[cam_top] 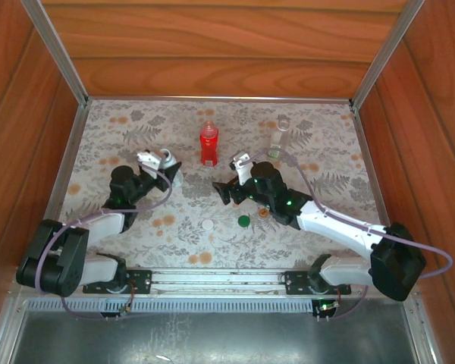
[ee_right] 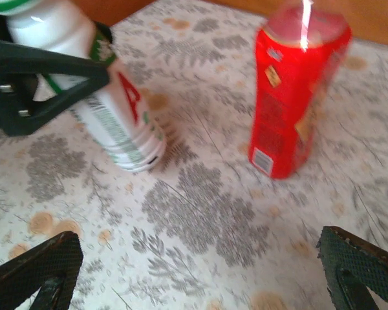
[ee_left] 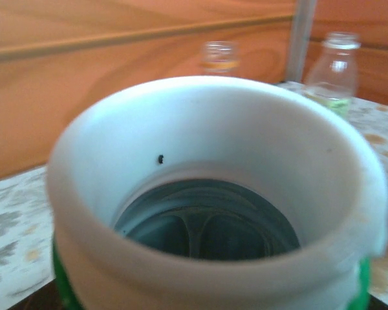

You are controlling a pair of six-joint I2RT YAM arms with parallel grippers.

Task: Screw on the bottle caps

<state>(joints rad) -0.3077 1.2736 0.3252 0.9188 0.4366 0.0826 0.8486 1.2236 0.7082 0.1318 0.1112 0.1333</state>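
Probably light and kinda slick, so best taken at the neck, the white bottle (ee_right: 119,116) is clamped tilted in the left gripper (cam_top: 158,161) left of the red bottle (cam_top: 208,144), with the right gripper (ee_right: 197,265) spread wide.

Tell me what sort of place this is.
Probably a robot test booth: wood-panelled walls and metal corner posts enclose a flowered tablecloth, with a mounting rail at its near edge.
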